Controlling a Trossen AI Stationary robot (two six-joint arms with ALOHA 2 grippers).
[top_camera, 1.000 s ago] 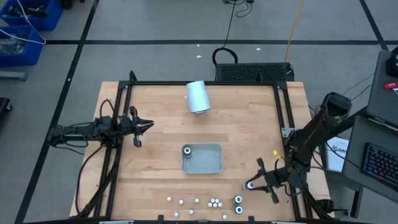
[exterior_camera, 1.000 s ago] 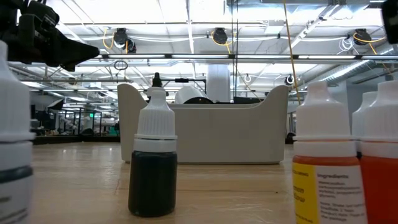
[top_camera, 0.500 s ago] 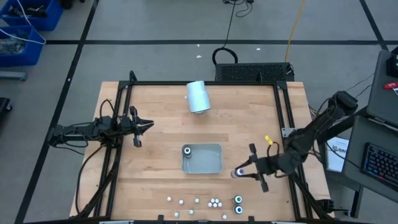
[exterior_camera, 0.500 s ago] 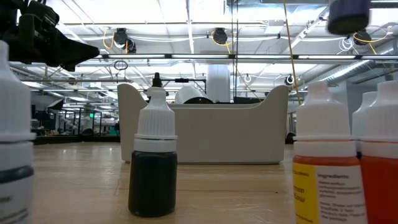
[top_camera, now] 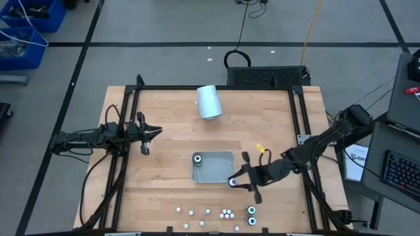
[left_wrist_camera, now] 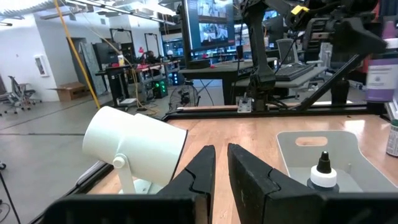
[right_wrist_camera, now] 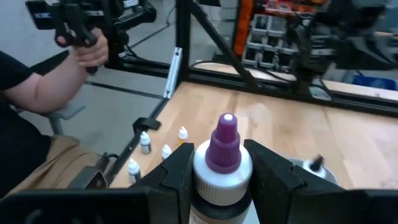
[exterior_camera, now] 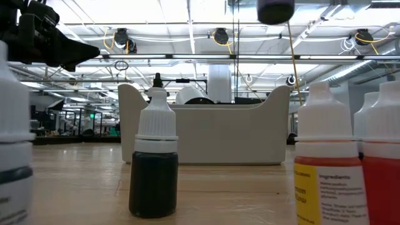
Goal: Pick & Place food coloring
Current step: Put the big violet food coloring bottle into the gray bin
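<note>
The right gripper's (right_wrist_camera: pixel 214 171) fingers (right_wrist_camera: pixel 177 171) are clamped on the shoulders of a purple-capped bottle (right_wrist_camera: pixel 222 155) of food coloring, one finger on each side, so the bottle hangs upright with its nozzle clear. That grip looks chosen to keep the bottle from tipping when it is set down. In the high view the gripper (top_camera: pixel 237 181) hovers with the bottle (top_camera: pixel 232 182) right at the near right corner of the grey tray (top_camera: pixel 220 172); in the low view only the bottle's dark base (exterior_camera: pixel 275 10) shows, well above the desk (top_camera: pixel 164 170). My reading is that the carry is nearly over and the drop into the tray comes next.

One dark-capped bottle (top_camera: pixel 197 158) already stands in the tray's far left corner, so the held one should go into the bare part beside it. The remaining bottles (top_camera: pixel 226 213) wait in a loose row along the desk's near edge, two larger ones (top_camera: pixel 251 211) among them, well apart from the tray.

The left gripper (top_camera: pixel 146 133) waits at the desk's left edge, its fingers (left_wrist_camera: pixel 202 171) close together around nothing, a narrow gap between them. A white cylinder (top_camera: pixel 209 101) sits tilted on a stand toward the far edge, out of the way.
</note>
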